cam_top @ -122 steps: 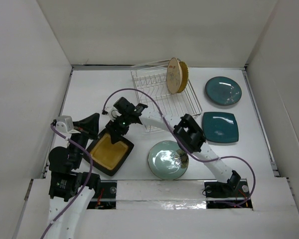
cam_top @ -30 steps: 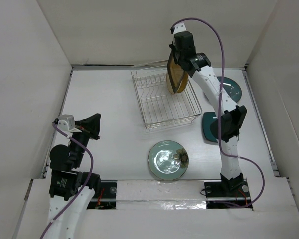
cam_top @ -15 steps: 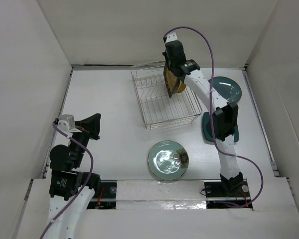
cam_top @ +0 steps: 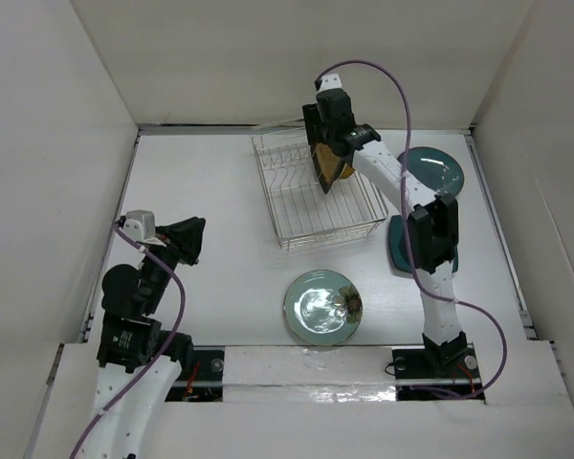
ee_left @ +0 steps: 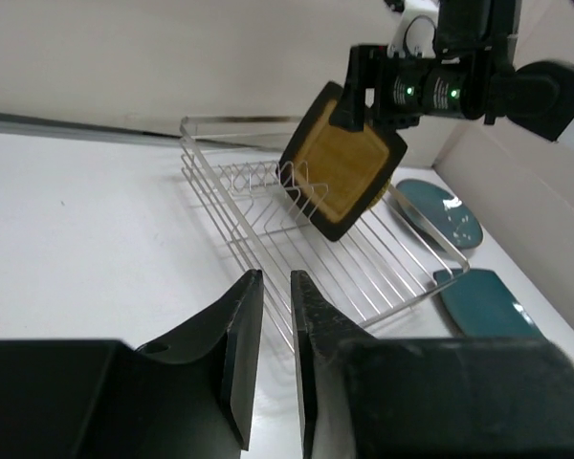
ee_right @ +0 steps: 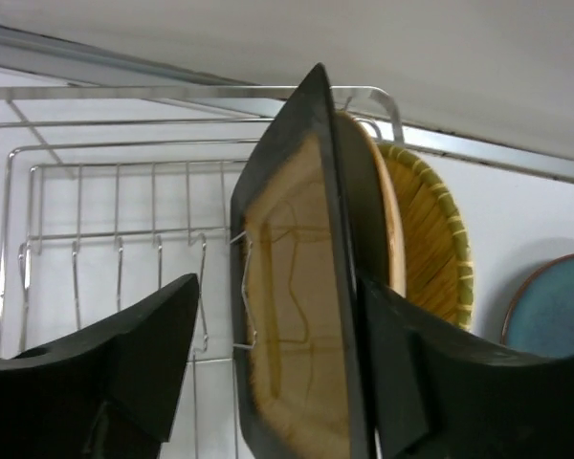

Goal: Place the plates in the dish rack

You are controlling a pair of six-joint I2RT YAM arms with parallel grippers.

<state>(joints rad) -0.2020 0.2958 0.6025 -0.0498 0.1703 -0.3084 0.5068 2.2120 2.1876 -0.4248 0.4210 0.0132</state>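
Right now my right end effector is at the back of the dish rack, fingers spread either side of the square mustard plate. That plate stands on edge among the tines, just left of the round tan plates, and one finger is clear of its face. Its flat face runs in line with my fingers, so I judge the way out is straight back along that plane, with no sideways drift. My left end effector is barely parted and empty, the nearer one to the pale green plate lying flat on the surface
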